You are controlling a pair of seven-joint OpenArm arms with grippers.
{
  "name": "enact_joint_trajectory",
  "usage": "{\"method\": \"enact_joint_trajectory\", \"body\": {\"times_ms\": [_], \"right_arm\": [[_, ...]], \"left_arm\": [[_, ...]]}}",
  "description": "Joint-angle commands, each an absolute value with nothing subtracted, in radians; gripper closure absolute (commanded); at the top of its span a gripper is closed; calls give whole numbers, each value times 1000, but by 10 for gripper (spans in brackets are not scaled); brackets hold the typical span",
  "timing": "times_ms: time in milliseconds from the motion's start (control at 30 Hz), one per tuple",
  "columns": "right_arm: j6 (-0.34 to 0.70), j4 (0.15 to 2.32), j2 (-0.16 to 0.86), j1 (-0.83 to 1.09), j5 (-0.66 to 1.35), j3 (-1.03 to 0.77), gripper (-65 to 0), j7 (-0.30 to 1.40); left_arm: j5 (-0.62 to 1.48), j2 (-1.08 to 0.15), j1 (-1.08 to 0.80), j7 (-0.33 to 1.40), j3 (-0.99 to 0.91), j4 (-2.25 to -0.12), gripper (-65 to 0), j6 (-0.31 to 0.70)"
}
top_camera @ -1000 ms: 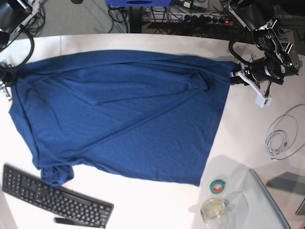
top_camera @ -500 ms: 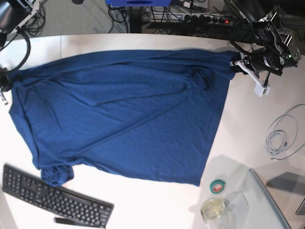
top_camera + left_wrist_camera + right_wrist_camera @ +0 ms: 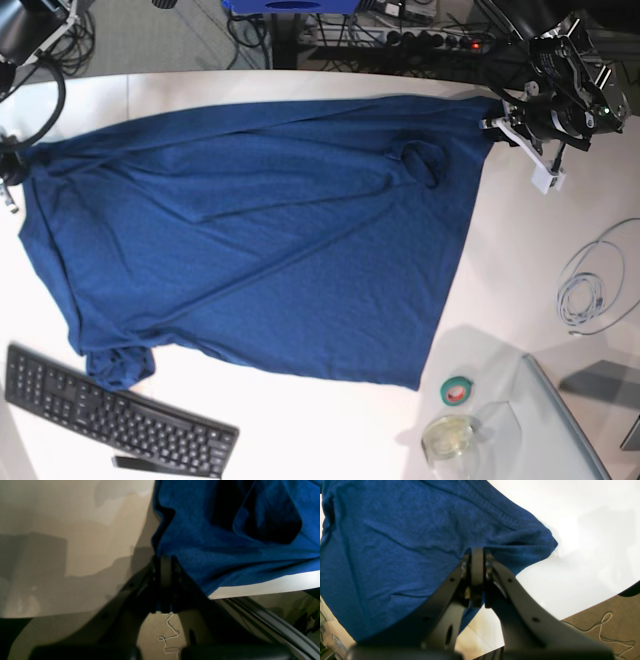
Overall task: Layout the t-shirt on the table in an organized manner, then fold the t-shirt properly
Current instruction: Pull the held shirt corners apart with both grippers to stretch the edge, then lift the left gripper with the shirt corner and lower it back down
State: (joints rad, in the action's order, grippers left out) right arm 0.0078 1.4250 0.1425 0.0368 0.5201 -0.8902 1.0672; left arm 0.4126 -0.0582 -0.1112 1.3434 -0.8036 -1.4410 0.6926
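**Two arms hold a blue t-shirt stretched across white tabletop**

Base view: the dark blue t-shirt (image 3: pixel 260 235) lies spread over most of the white tabletop (image 3: pixel 520 270), wrinkled with long diagonal creases and a small bunched fold near its far right corner. One sleeve is crumpled at the near left, just beside a black keyboard (image 3: pixel 110 415). The left gripper (image 3: pixel 492 122) sits at the shirt's far right corner; the right gripper (image 3: pixel 12 165) is at the far left corner, mostly cut off by the frame edge. A coiled white cable (image 3: pixel 590 290), a green tape roll (image 3: pixel 458 391) and a small glass jar (image 3: pixel 450 438) rest on the right side, apart from the cloth.

Left wrist view: the jaws are pressed together with a corner of the t-shirt (image 3: pixel 225 537) pinched between them; the cloth hangs in deep folds above the tabletop (image 3: pixel 62 542).

Right wrist view: the jaws are likewise clamped narrow on the hemmed edge of the t-shirt (image 3: pixel 402 540), with bare tabletop (image 3: pixel 582 542) to the right.
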Motion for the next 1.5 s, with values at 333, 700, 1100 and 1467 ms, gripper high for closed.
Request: {"method": "enact_joint_trajectory", "body": {"times_ms": [333, 700, 1100, 1467], "right_arm": [[16, 1446, 159, 42, 533, -891, 0, 1059], [18, 1446, 157, 42, 533, -891, 0, 1059], [76, 1443, 157, 42, 530, -891, 0, 1058], [77, 1445, 157, 62, 532, -891, 0, 1056]], "left_arm": [[423, -82, -168, 1339, -819, -1457, -66, 698], [427, -93, -239, 1339, -903, -1488, -533, 698], [427, -58, -371, 1152, -811, -1443, -533, 698], [516, -33, -375, 1041, -760, -1319, -532, 698]]}}
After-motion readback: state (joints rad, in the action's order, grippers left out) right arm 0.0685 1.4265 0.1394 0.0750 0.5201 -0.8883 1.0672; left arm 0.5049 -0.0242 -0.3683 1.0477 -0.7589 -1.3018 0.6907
